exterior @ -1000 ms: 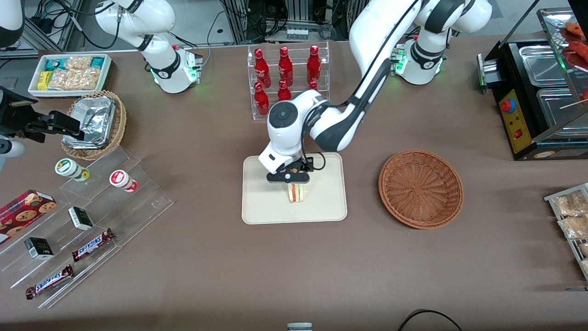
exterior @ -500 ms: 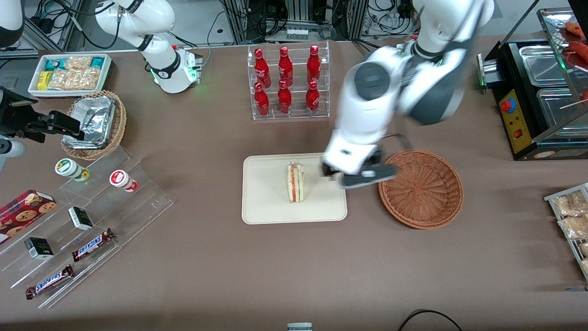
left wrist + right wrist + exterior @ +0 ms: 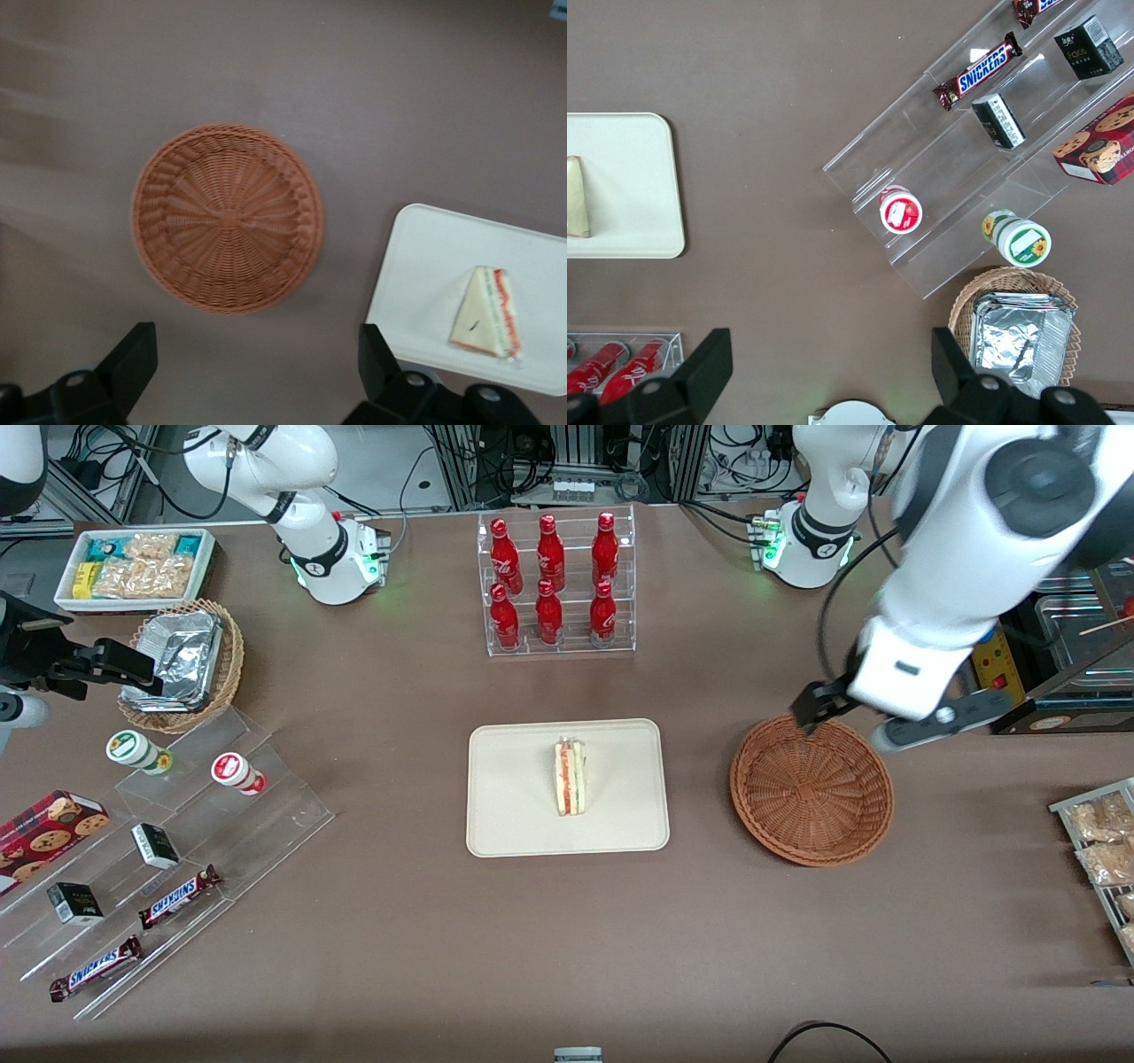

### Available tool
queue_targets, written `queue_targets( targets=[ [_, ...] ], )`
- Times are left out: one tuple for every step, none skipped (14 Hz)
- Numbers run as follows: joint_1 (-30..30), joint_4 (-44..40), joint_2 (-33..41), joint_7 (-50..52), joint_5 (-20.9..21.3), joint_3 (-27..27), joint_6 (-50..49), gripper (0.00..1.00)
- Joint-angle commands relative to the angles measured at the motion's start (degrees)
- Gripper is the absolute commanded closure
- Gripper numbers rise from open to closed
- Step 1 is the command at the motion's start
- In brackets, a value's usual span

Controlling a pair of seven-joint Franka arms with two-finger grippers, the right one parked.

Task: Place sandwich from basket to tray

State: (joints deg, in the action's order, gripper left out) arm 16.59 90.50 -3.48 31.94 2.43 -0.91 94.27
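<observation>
Sandwich-to-tray work looks finished, judging by how things lie. Taking the scene starting with the biggest thing: the brown desk [image 3: 372, 921] carries everything, and near its middle sits the tray [image 3: 514, 815], flat and cream-coloured, with its long sides running across the front camera's view. Beside it, toward the working arm's end of the desk, is the basket [image 3: 811, 790], a round reddish-brown wicker bowl with nothing in it; the wrist view looks straight down into its bare woven floor. Tray and basket are near each other but apart, with a strip of desk between them.

The sandwich [image 3: 570, 777] stands on the tray, roughly central, its cut side with the red-orange and pale green layers turned up toward the front camera. It rests on the tray's flat floor well inside the low rim, which I judge a stable spot: nothing leans on it and it touches nothing but the tray.

The tool [image 3: 895, 713] is the last player here. It hangs raised in the air above the basket's edge that is farther from the front camera, toward the working arm's end, and its two fingers [image 3: 133, 354] are spread wide with nothing between them. That released, lifted pose fits an arm clear of the work rather than reaching for anything. The sandwich lies well apart from the tool, with a strip of desk between them, so no contact remains.
</observation>
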Motion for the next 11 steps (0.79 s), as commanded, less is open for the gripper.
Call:
queue_targets(
  targets=[
    [-4.26, 5.38, 4.98, -7.47, -0.59, -0.58, -0.83, 0.0],
    [-6.03, 4.95, 5.15, -10.55, -0.59, -0.58, -2.15, 0.0],
    [-7.87, 4.51, 5.5, -14.06, -0.67, -0.49, -2.86, 0.0],
    [-10.24, 3.81, 5.68, -17.49, -0.67, -0.58, -3.91, 0.0],
    [-11.48, 2.85, 5.68, -20.39, -1.02, -0.58, -4.96, 0.0],
    [-13.06, 1.44, 5.33, -22.86, -2.24, -0.49, -6.1, 0.0],
    [-14.38, 0.21, 5.24, -24.28, -2.6, -0.58, -6.46, 0.0],
    [-14.65, -0.67, 5.16, -24.9, -2.7, -0.49, -6.47, 0.0],
    [-14.74, -1.03, 4.81, -25.95, -2.52, -0.49, -6.38, 0.0],
    [-14.74, -1.9, 4.19, -27.18, -2.35, -0.41, -6.47, 0.0],
    [-14.83, -2.87, 4.01, -28.32, -2.61, 0.12, -6.47, 0.0]
  ],
)
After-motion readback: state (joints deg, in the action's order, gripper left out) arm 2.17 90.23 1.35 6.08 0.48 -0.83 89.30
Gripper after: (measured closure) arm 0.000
